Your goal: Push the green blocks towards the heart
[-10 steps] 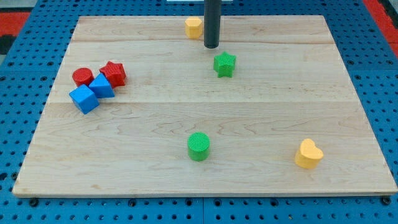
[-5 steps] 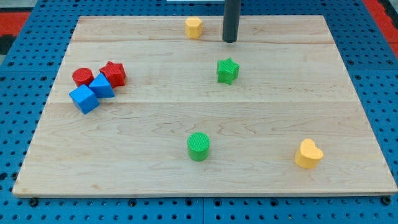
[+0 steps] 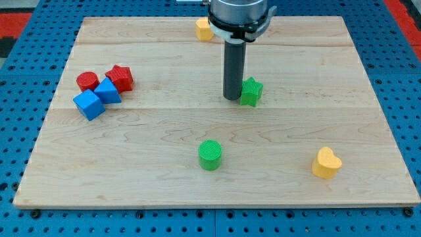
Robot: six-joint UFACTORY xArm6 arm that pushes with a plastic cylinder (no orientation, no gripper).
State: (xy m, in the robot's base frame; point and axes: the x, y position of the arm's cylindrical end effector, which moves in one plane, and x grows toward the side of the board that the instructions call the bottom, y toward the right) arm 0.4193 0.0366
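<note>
A green star block (image 3: 251, 91) lies on the wooden board (image 3: 217, 191) a little above the middle. My tip (image 3: 231, 97) stands right against its left side, touching it. A green cylinder block (image 3: 210, 155) lies lower down, below and to the left of the tip. A yellow heart block (image 3: 326, 163) lies near the view's bottom right, well apart from both green blocks.
A yellow block (image 3: 202, 28) lies at the view's top, partly behind the arm. At the view's left sits a cluster: a red cylinder (image 3: 87, 81), a red star (image 3: 120, 78), a blue cube and a blue triangle.
My tip has moved from the view's top down to the left side of the green star. The star has shifted down and to the right. The other blocks have not moved.
</note>
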